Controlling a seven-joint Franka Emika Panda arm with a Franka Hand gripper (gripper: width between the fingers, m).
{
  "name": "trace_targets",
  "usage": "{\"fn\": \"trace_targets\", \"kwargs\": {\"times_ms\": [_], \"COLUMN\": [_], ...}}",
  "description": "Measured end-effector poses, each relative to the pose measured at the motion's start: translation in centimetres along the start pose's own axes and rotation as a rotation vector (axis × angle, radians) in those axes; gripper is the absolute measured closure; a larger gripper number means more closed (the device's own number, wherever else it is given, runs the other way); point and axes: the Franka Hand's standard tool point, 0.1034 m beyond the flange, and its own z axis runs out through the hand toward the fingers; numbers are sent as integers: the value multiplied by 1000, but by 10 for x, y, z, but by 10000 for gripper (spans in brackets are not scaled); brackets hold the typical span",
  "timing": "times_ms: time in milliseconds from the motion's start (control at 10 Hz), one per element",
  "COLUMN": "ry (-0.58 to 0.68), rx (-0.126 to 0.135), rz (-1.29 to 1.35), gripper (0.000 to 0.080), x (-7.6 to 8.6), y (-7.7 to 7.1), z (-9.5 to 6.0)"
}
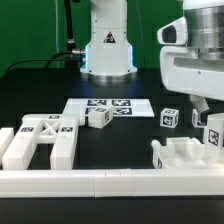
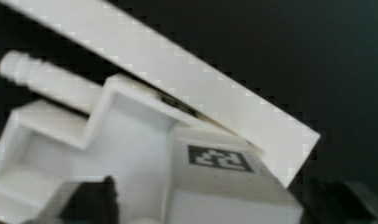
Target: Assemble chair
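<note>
chair parts spread over the black table (image 1: pixel 130 135), claw wide open above the seat block.

at the exterior view's left the flat white frame (image 1: pixel 40 140) lies flat beside the border rail (image 1: pixel 100 183), tags facing up. a small tagged cube (image 1: pixel 98 117) sits at the marker board's (image 1: pixel 120 104) near edge, and a second cube (image 1: pixel 170 118) sits further right. the blocky seat (image 1: pixel 185 155) lies lengthwise along the rail at the right, a round peg (image 2: pixel 26 68) sticking out of one end. the claw (image 2: pixel 218 205) hangs over it, jaws spread wide, gripping nothing.
</note>
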Motion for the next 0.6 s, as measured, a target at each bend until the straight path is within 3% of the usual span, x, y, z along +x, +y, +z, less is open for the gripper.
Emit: {"fn": "trace_targets", "kwargs": {"times_ms": [300,400,500,600], "ry": [0,-6,-19,-14], "rx": [-1,-15,-55,-73], "rz": [-198,-308,-450,-582], "gripper": [158,151,151,150], "x": [0,0,1,3], "y": [0,2,3,1], "z": [0,0,-3,-5]}}
